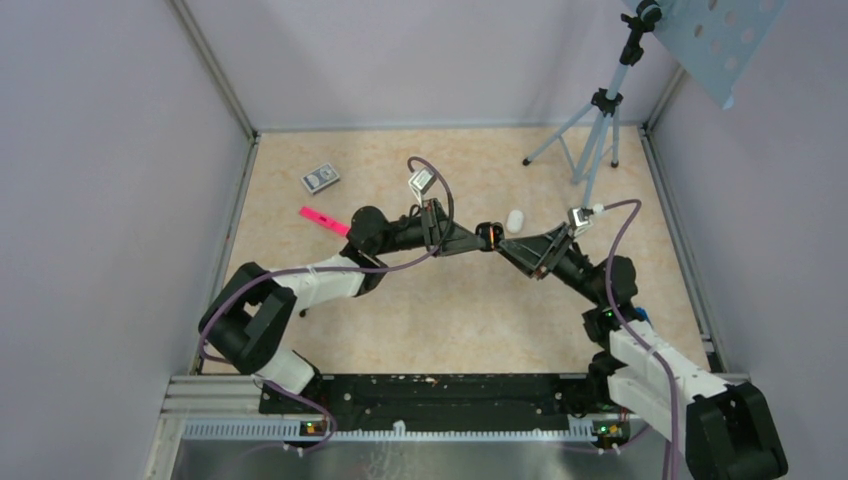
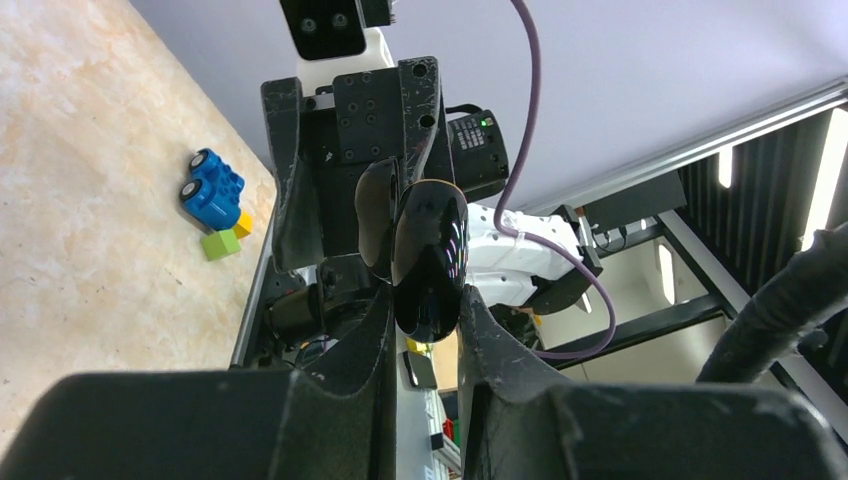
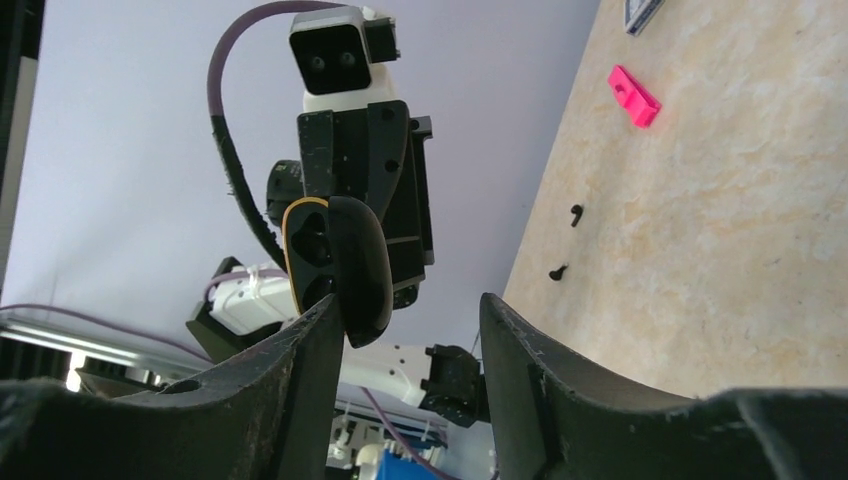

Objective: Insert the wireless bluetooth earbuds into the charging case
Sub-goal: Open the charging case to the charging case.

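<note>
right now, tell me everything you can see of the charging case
The charging case is a small glossy black pebble, plastic by the look, hinged and partly open; the right wrist view shows an orange-rimmed dark inside. It hangs in the air above the table, clamped between the fingers of the left end effector. The right end effector faces it with jaws apart, one finger close by the lid; whether they touch cannot be told.

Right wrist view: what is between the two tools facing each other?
The open black charging case, gripped by the left tool, just ahead of the open right tool. Nothing else lies between them; the right wrist view shows it best.
</note>
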You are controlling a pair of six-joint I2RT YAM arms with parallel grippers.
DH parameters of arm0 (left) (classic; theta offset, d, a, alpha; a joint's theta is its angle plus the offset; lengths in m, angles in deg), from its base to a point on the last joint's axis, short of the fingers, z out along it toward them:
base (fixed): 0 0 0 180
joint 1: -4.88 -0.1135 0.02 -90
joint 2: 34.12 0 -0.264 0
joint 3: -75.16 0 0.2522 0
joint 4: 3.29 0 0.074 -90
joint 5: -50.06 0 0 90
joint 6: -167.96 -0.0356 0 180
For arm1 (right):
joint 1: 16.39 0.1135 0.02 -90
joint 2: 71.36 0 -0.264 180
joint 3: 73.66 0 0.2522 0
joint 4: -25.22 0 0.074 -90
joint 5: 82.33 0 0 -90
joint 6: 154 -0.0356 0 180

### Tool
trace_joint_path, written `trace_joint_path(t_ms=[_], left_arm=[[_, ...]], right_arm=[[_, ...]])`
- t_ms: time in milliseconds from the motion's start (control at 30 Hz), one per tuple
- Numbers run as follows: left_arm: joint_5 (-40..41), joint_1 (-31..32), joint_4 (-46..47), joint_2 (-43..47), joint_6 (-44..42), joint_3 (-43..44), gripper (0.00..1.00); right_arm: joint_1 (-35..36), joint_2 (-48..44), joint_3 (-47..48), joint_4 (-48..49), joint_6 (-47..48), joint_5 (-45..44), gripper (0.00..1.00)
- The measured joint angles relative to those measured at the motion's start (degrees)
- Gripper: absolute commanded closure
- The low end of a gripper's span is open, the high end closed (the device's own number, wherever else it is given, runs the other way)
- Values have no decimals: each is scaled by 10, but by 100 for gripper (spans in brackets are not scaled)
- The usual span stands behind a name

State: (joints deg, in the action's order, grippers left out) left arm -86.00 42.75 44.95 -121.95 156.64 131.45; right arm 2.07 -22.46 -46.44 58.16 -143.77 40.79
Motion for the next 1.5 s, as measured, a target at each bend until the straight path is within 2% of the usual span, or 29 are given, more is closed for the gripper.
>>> trace_joint_path(t_ms=[300,500,667,800,933,1267,1400,1500], left_arm=[[-21,-3,22,1,13,0,100],[-72,-7,32,1,26,10,100],[-110,-7,88,-9,65,31,100],[-133,-7,168,-51,132,54,100],[-142,-7,204,-80,174,63,100],[-148,-7,207,-80,176,67,100],[-148,-7,208,-80,176,67,100],[-148,-7,208,-79,177,67,100]], right_arm=[[-2,40,-12,117,-41,49,29],[-2,50,7,179,-54,91,24],[-2,85,9,268,-83,114,22],[-2,136,13,344,-124,132,22],[-2,165,23,365,-152,140,22],[-2,165,54,386,-169,160,33],[-2,165,53,387,-168,160,41],[-2,165,52,388,-167,160,42]])
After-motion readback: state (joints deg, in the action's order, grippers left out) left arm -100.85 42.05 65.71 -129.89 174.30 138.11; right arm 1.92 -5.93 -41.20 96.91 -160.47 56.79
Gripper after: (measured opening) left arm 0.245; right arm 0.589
